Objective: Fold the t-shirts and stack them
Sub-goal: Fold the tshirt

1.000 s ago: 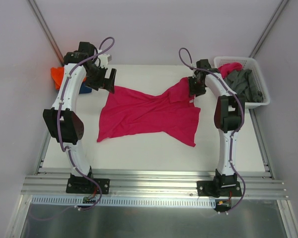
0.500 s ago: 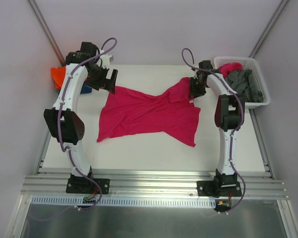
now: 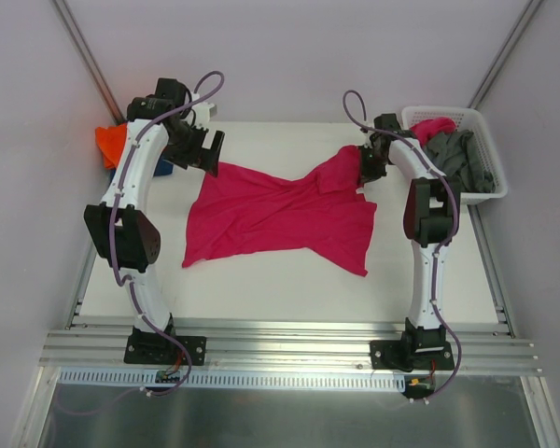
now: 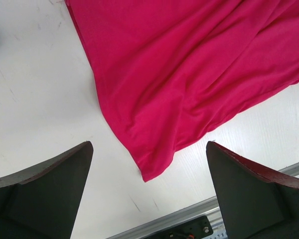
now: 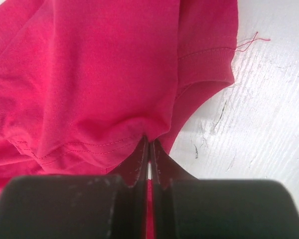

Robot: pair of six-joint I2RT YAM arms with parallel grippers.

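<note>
Magenta shirt (image 3: 280, 210): lies spread and creased on the middle of the desk (image 3: 280, 275), twisted at its waist. It has a broad flap toward 8 o'clock and another toward 4 o'clock.
Far right of the shirt: a sleeve and the bunched cloth beside it reach toward 1 o'clock, up to the right arm's wrist.
Right fingers (image 5: 134, 164): clenched tight on a pucker of the magenta shirt just beside a stitched hem. In the wrist view the cloth gathers into the tip of the closed pair.
Sleeve hem (image 5: 204, 55): sits at 1 o'clock from that pinch, with a loose red thread (image 5: 251, 42) trailing from it over the bare desk.
Left fingers (image 4: 45, 194): released and spread wide, grasping nothing, over the shirt's corner at 10 o'clock on the desk.
Between the left fingers: the wrist view shows a pointed corner of magenta cloth and white desk. The tips are well clear of the desk.
Orange shirt (image 3: 107, 145): bunched at the desk's 10 o'clock corner, behind the left arm.
Dark blue shirt (image 3: 161, 169): only a small patch shows, just beside the orange one and partly hidden by the left arm.
Basket (image 3: 500, 191): white lattice, at 2 o'clock on the desk, near the right arm.
Grey shirts (image 3: 457, 159): heaped inside the basket.
Pink cloth (image 3: 434, 126): lies in the basket's far left corner, touching the grey heap.
</note>
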